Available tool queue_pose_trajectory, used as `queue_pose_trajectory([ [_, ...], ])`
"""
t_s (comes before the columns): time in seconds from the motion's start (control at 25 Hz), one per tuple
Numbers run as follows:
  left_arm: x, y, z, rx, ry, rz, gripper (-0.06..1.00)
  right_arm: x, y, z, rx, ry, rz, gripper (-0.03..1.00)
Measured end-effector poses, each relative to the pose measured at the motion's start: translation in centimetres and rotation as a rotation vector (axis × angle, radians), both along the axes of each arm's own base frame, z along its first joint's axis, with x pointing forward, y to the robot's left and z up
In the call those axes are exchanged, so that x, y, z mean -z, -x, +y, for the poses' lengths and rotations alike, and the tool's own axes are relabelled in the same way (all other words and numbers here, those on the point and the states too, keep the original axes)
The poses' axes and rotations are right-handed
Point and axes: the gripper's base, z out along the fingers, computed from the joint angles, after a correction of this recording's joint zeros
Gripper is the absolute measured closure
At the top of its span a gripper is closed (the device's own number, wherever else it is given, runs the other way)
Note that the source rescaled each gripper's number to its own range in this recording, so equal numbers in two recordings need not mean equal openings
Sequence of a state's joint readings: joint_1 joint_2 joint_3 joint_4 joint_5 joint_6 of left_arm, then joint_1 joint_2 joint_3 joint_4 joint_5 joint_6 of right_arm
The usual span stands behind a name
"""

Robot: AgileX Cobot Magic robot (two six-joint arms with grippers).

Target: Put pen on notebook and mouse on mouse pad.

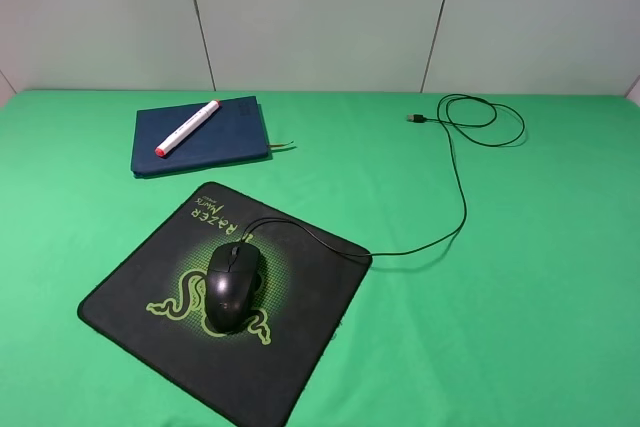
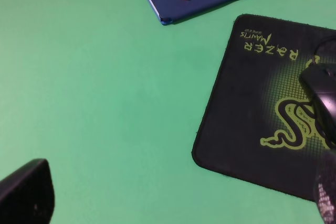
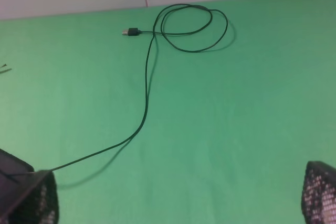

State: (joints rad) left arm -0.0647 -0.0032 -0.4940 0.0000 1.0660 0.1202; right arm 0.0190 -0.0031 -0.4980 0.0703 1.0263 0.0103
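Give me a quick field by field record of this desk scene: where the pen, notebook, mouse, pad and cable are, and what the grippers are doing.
pen: lying diagonally on the notebook cover
notebook: closed, on the green table, beyond the pad
mouse: resting on the mouse pad, over the green logo
mouse pad: flat, set at an angle
cable: runs off the pad to a loose loop, plug unconnected
left gripper: open, holding nothing
right gripper: open, holding nothing
task state: both placements look done
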Motion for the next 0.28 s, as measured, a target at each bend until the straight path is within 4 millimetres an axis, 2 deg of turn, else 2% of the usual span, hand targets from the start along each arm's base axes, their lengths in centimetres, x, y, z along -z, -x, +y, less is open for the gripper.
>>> queue_pose_trajectory([
  [0.28,0.00,0.00,0.00,0.000,0.000,0.000,-0.06,0.00,0.00,0.00,0.000,0.000,0.000,-0.03],
])
